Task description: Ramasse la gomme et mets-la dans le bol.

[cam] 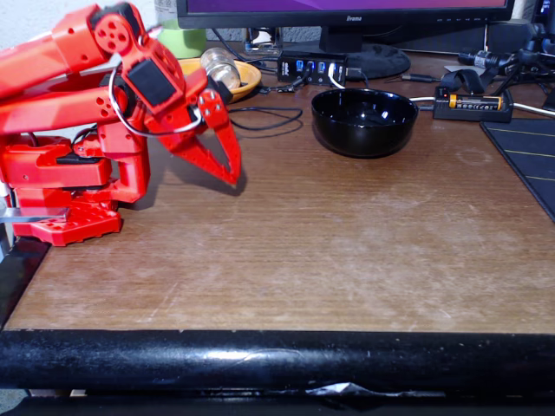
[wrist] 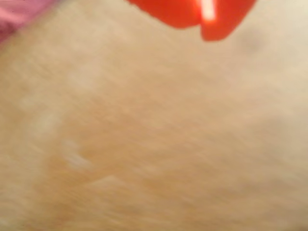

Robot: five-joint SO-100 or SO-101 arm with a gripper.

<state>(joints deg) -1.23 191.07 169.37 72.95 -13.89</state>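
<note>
The worn brown wooden bench (cam: 286, 251) is seen in the fixed view carrying the glossy black round bowl (cam: 364, 121) towards its back edge, and that bowl is taken here as the landmark. Well to the left of the bowl, the red plastic arm (cam: 78, 95) is folded low over its base, with the pointed red two-finger tool (cam: 227, 169) hanging just above the bench surface, its tips pressed together and nothing visible between them. The small white eraser cannot be made out anywhere: not on the bare wood in front of the bowl, nor in the part of the bowl's inside that can be seen, so its place cannot be told. The step in hand is therefore judged uncertain: either the pickup has not begun, or the drop is done. If the pickup remains, the eraser would first have to be located and the tool opened above it. The bowl, the arm's pose and the clutter behind the bowl are given by the fixed view; the blurred wrist view gives a close look at pale wood and the red tool tips (wrist: 204, 21) at its top edge, closed but for a bright sliver.
</note>
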